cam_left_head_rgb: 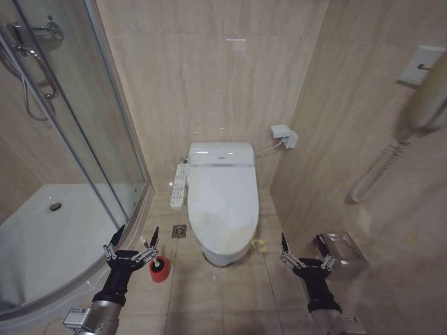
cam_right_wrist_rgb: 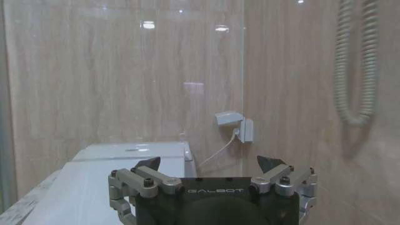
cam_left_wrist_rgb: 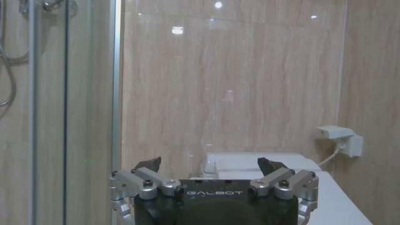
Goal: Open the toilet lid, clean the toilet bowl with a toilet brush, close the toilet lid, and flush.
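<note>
The white toilet stands against the back wall with its toilet lid point(cam_left_head_rgb: 222, 202) down flat, so the toilet bowl is hidden beneath it. A small yellow-green strap loop point(cam_left_head_rgb: 259, 245) hangs at the lid's front right edge. The long button panel point(cam_left_head_rgb: 179, 187) runs along the toilet's left side. On the floor left of the toilet sits the red holder cup point(cam_left_head_rgb: 160, 269); the toilet brush's handle is hard to make out. My left gripper point(cam_left_head_rgb: 137, 234) hovers open just above and left of the cup. My right gripper point(cam_left_head_rgb: 305, 250) is open, right of the toilet's front. The wrist views show the left gripper point(cam_left_wrist_rgb: 209, 164) and right gripper point(cam_right_wrist_rgb: 209, 161) empty, with the lid point(cam_left_wrist_rgb: 340, 199) point(cam_right_wrist_rgb: 93, 187) beyond.
A curved glass shower enclosure point(cam_left_head_rgb: 84, 139) with its white tray point(cam_left_head_rgb: 56, 230) closes off the left. A floor drain point(cam_left_head_rgb: 179, 231) lies beside the toilet. On the right wall are a metal paper holder point(cam_left_head_rgb: 342, 250), a phone with coiled cord point(cam_left_head_rgb: 426, 98) and a socket box point(cam_left_head_rgb: 283, 134).
</note>
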